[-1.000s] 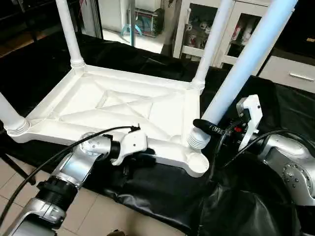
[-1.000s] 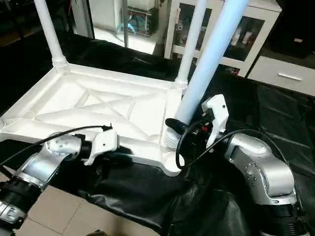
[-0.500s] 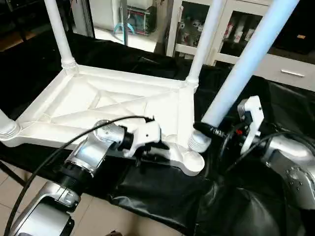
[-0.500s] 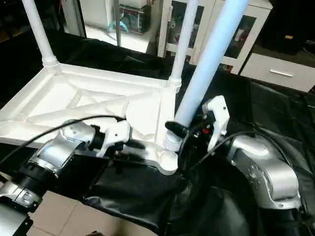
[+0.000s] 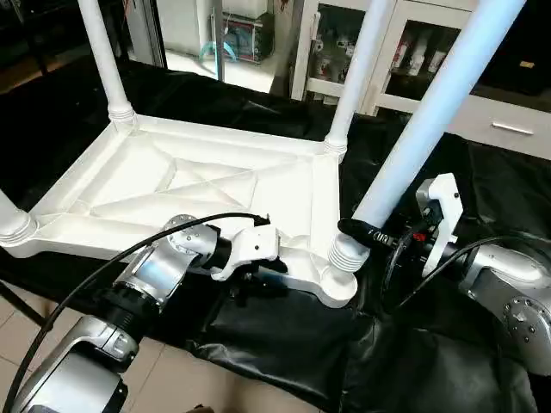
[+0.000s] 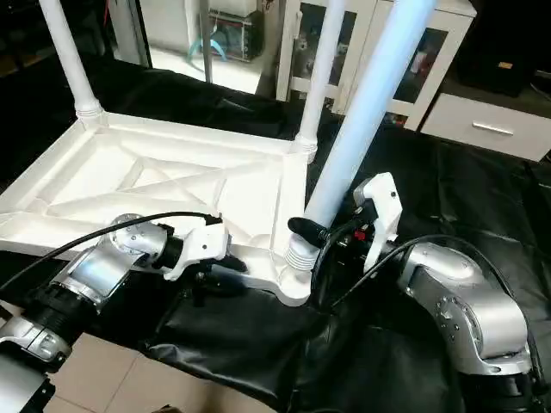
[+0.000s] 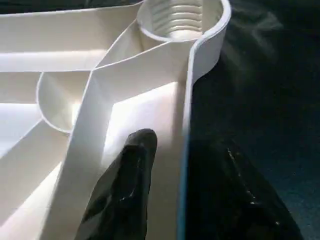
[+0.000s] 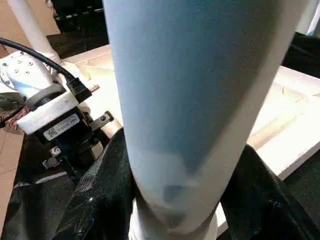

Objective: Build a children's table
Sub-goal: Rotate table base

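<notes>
The white tabletop (image 5: 215,185) lies upside down, ribbed underside up. Legs stand in its far left (image 5: 103,60), far right (image 5: 353,77) and near left (image 5: 9,215) corners. A fourth leg (image 5: 422,129) leans to the right, its ribbed end (image 5: 344,254) at the near right corner socket (image 7: 215,20); how deep it sits I cannot tell. My right gripper (image 5: 379,228) is shut on that leg just above the ribs, with a finger (image 8: 100,200) on each side. My left gripper (image 7: 182,145) is open astride the tabletop's near rim beside that corner, one finger (image 7: 127,185) inside and one outside.
Black cloth (image 5: 284,344) covers the work surface and hangs over its near edge above a tiled floor (image 5: 172,387). White cabinets with glass doors (image 5: 405,60) stand behind. My left arm's black cable (image 5: 129,249) loops over the near rim.
The view itself has shifted. My left gripper has moved right along the near rim toward the corner where the leaning leg sits. The right gripper still holds that leg in much the same place.
</notes>
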